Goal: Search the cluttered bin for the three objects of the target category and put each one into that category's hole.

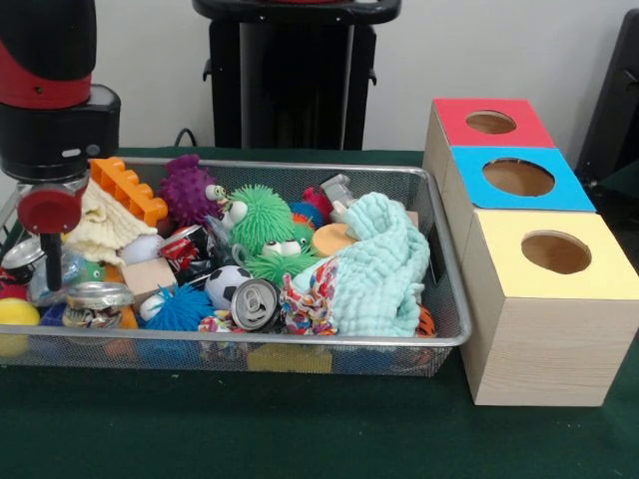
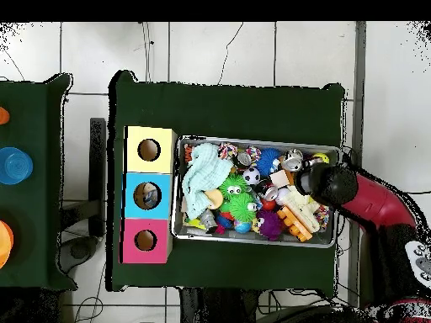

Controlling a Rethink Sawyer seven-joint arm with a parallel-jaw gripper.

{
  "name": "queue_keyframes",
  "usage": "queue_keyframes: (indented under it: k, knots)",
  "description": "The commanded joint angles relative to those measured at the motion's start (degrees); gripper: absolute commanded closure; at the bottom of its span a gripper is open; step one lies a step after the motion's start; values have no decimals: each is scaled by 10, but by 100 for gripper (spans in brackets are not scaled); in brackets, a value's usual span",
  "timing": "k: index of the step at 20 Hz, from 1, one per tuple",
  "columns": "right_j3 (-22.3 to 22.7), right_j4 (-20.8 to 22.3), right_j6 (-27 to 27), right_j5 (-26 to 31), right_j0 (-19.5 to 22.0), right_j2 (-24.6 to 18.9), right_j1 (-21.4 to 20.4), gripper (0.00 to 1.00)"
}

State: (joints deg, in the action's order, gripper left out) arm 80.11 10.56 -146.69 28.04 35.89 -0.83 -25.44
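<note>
The silver mesh bin (image 1: pixel 300 342) is packed with toys; it also shows in the overhead view (image 2: pixel 252 140). My gripper (image 1: pixel 50 271) hangs into the bin's left end, beside a wrinkly see-through bottle (image 1: pixel 68 271); whether it touches the bottle is unclear. In the overhead view the gripper (image 2: pixel 308 179) is over the bin's right end. A second clear bottle (image 1: pixel 337 188) lies at the bin's back, next to the mint cloth (image 1: pixel 379 264). A third is hidden. The red-topped box's hole (image 1: pixel 490 122) is at the back right, and shows from overhead (image 2: pixel 145 240).
Blue-topped box (image 1: pixel 519 178) and yellow-topped box (image 1: pixel 554 254) stand in a row with the red one, right of the bin. Silver cans (image 1: pixel 255 302) (image 1: pixel 97 297), a green fuzzy toy (image 1: pixel 262 222), an orange brick (image 1: pixel 128 188) and a purple spiky toy (image 1: pixel 188 190) crowd the bin.
</note>
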Motion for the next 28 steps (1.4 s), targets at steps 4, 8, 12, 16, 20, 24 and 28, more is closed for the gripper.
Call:
queue_keyframes:
  k: [4, 8, 12, 16, 20, 24, 28]
  knots:
    - [54, -4, 25, 5, 8, -61, 8, 0]
    - [59, -5, 19, 8, 1, -58, 5, 0]
    - [56, 2, 17, -7, -3, -55, 12, 0]
    - [50, 7, 13, -32, 1, -56, 27, 0]
    - [44, 15, -27, -76, -21, -26, 38, 0]
    - [10, 25, -28, -98, -35, -6, 79, 0]
    - [-23, 25, -9, -94, -39, 5, 112, 0]
